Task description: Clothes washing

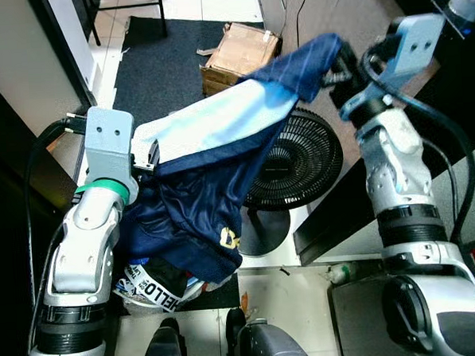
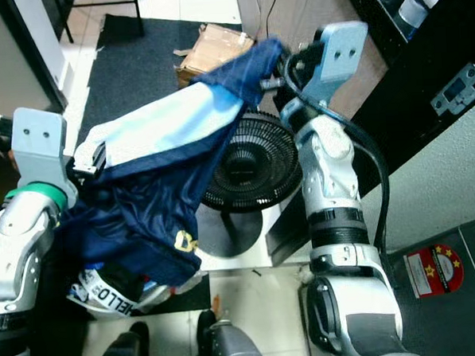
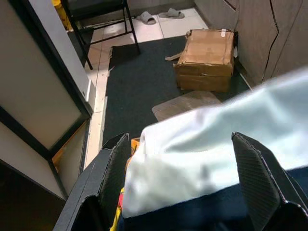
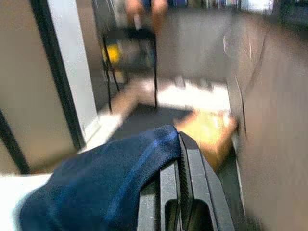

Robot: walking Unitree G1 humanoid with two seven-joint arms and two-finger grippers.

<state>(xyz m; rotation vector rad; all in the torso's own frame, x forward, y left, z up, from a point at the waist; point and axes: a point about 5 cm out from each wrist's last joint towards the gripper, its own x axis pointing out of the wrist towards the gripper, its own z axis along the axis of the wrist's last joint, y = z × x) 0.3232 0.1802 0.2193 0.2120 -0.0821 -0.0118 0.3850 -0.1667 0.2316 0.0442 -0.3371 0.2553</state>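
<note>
1. A lived-in home, seemingly a utility or entry corner; pale floor tiles (image 1: pixel 267 284) partly covered by a dark mat (image 3: pixel 144 86).
2. A taped cardboard box (image 3: pixel 206 58) sits on the mat; slippers (image 3: pixel 159 16) lie by a black chair (image 3: pixel 103 19).
3. A black floor fan (image 1: pixel 292 163) stands beside a heap of laundry (image 1: pixel 160 290) (one piece printed "HELLO").
</note>
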